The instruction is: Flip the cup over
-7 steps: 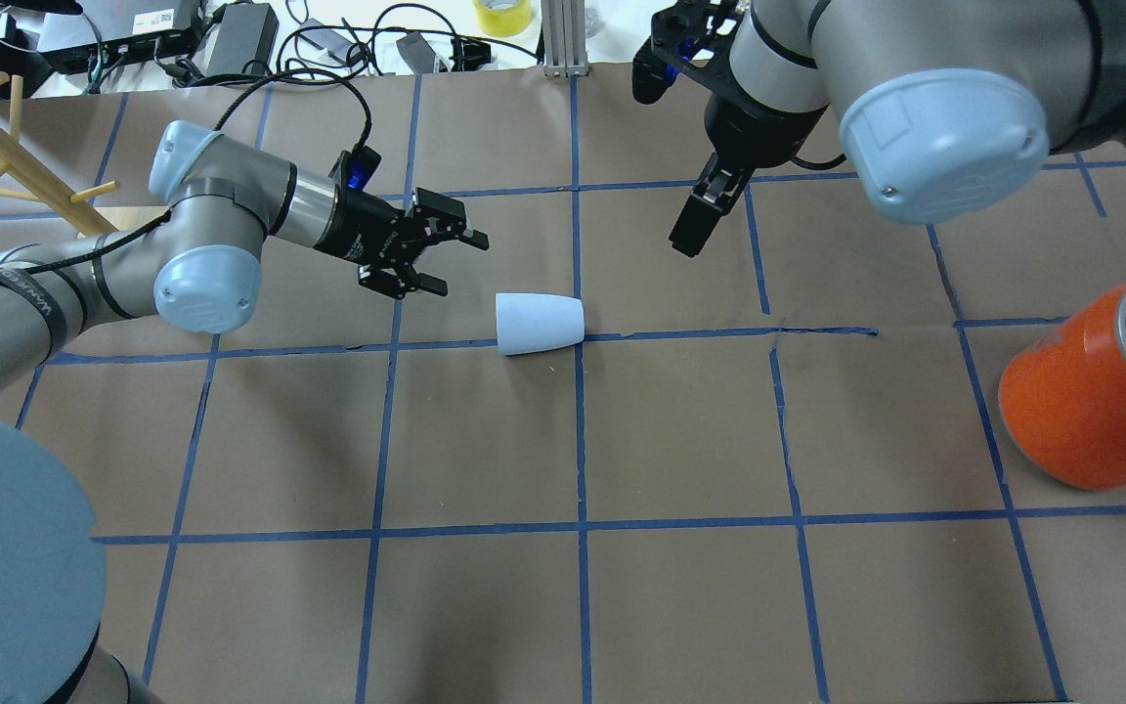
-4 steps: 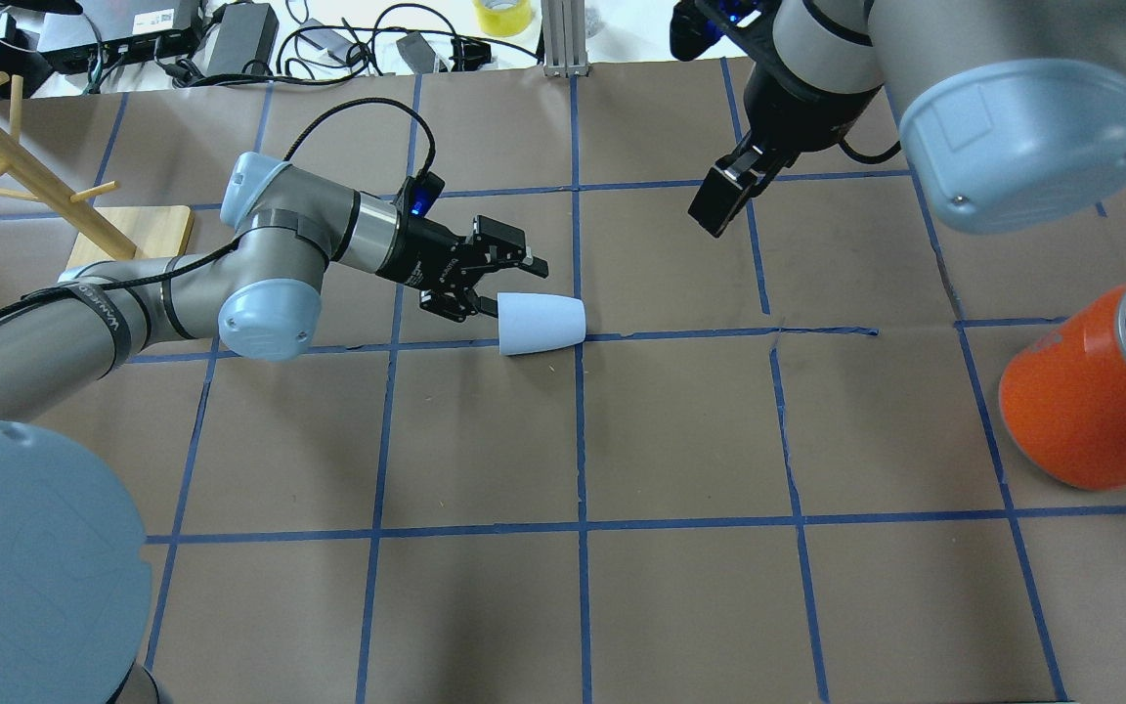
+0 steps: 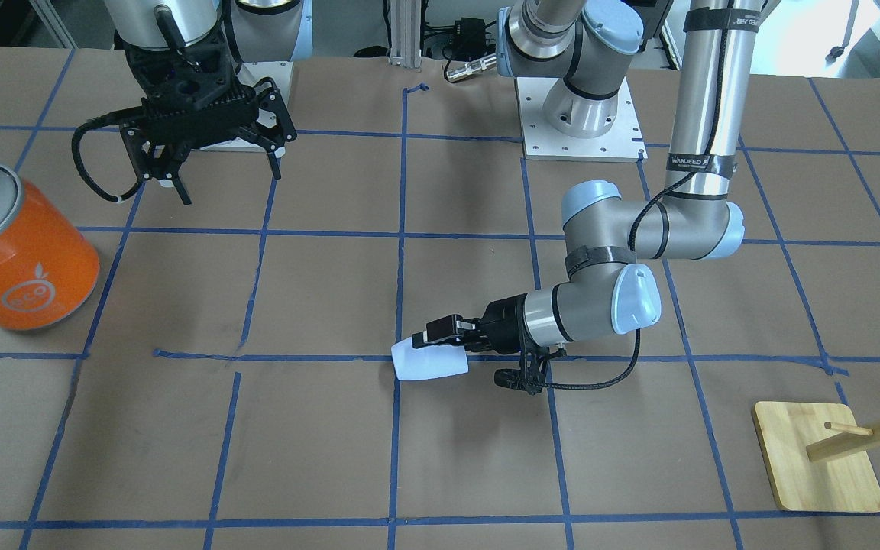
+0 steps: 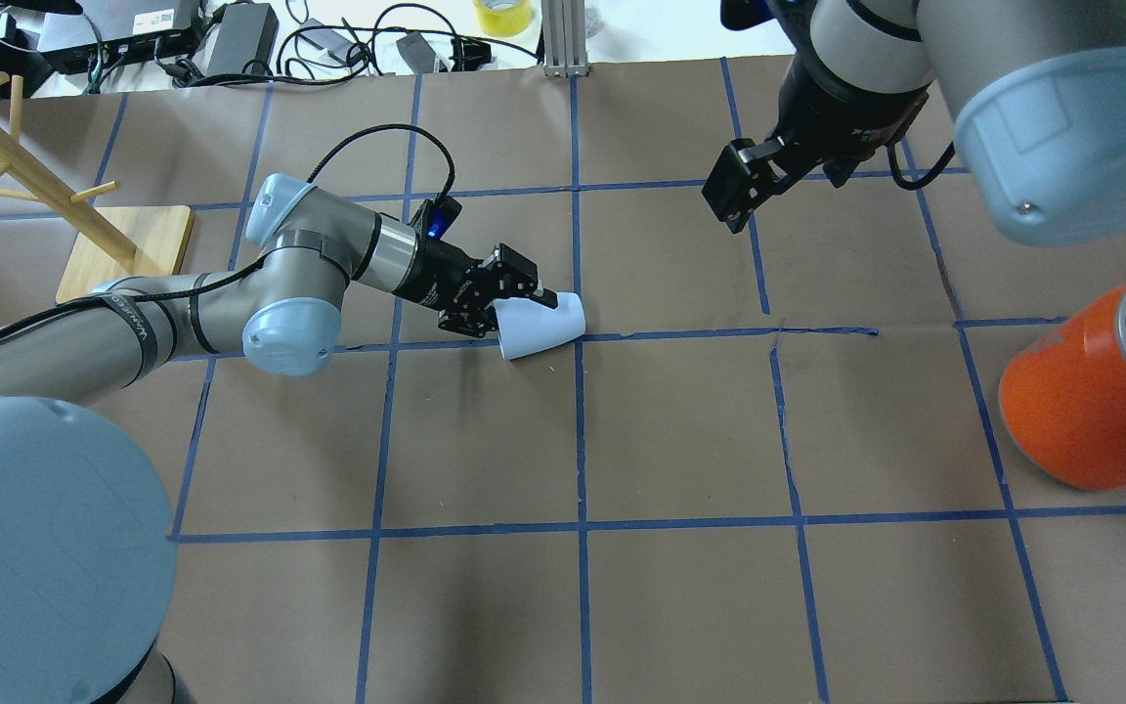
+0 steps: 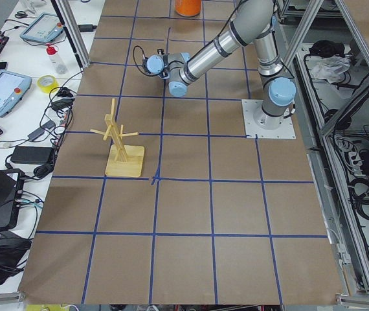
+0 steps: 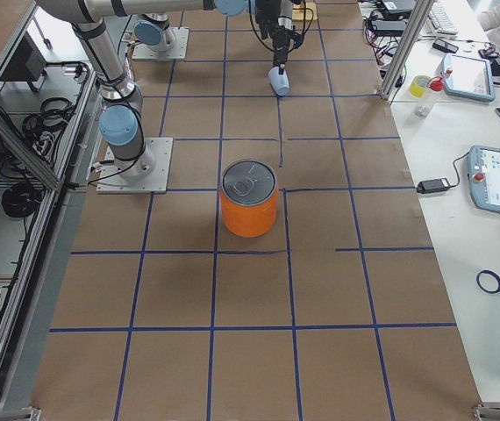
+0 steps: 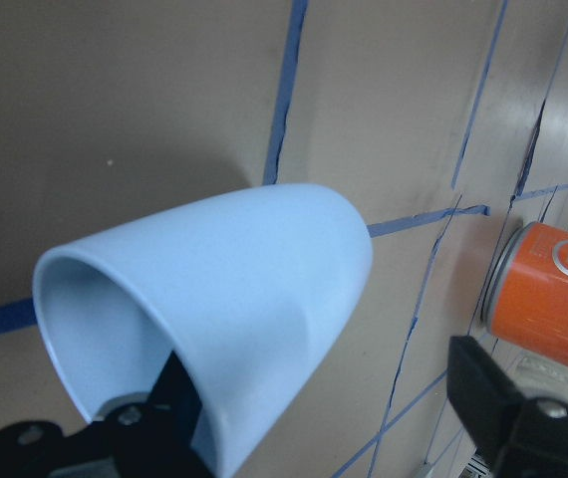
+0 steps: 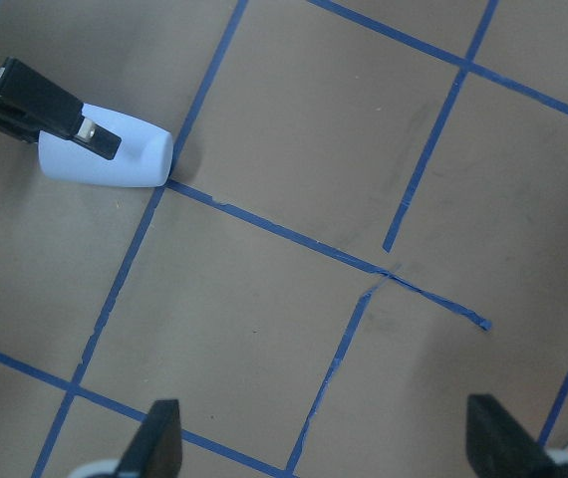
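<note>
Logged cup (image 4: pixel 545 329) lying on its side on the brown-papered table (image 4: pixel 680 440), about mid-table, at a crossing of blue tape lines (image 4: pixel 719 333). Noted wide mouth turned toward left gripper (image 4: pixel 522 311), closed base pointing the opposite way. Confirmed blue inside from left wrist view.

Found left gripper low at the cup's mouth, straddling the cup wall: one finger (image 7: pixel 169 398) inside the mouth, the other finger (image 7: pixel 503 408) outside. Recorded jaws spread, not pinching; clear gap between outer finger and cup wall in wrist view. Could not tell whether inner finger touches the inside wall.

Found right gripper (image 3: pixel 228 183) raised above the table, well apart from cup, fingers spread wide with nothing between them. Checked against right wrist view: both fingertips at the frame's bottom edge, far apart, cup off toward upper left.

Noted orange can (image 4: pixel 1081 401) with silver lid standing upright toward the robot's right end of the table, well apart from cup. Noted wooden stand (image 4: pixel 128 249) toward the left end.
</note>
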Motion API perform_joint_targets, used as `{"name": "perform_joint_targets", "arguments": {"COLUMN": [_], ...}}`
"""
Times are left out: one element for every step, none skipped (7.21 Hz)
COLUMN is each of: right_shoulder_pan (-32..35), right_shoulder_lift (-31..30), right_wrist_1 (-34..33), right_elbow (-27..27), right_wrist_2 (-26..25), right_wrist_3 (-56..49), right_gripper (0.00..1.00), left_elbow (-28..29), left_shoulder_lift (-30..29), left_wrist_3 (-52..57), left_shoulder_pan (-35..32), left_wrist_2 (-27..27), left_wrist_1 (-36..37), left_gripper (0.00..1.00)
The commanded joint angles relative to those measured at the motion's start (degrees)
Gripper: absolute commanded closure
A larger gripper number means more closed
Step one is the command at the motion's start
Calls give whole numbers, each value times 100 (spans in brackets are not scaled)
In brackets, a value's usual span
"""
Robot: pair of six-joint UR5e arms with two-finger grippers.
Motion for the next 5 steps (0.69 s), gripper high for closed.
{"name": "perform_joint_targets", "arguments": {"right_shoulder_pan": [-245,-246,-263,-263,-289], "right_shoulder_lift": [-127,-223,-233,-233,-277], "right_wrist_1": [327,608,663,611,689], "right_elbow": [0,0,0,0,0], "right_wrist_2": [-93,-84,-145,-119,-206], "right_wrist_3": [769,862,932,951,942], "right_gripper": [0,0,0,0,0], "left_elbow": [63,177,491,1077,1675], "left_shoulder_lift": [72,125,186,248,240], "left_wrist_3": [-154,-643,-1065,-1191,-1305], "left_shoulder_pan": [-1,-1,-1,-62,-167], "left_wrist_2": [97,263,360,1362,2068], "left_wrist_1": [100,214,397,286,-228], "left_gripper": [100,100,100,100,100]}}
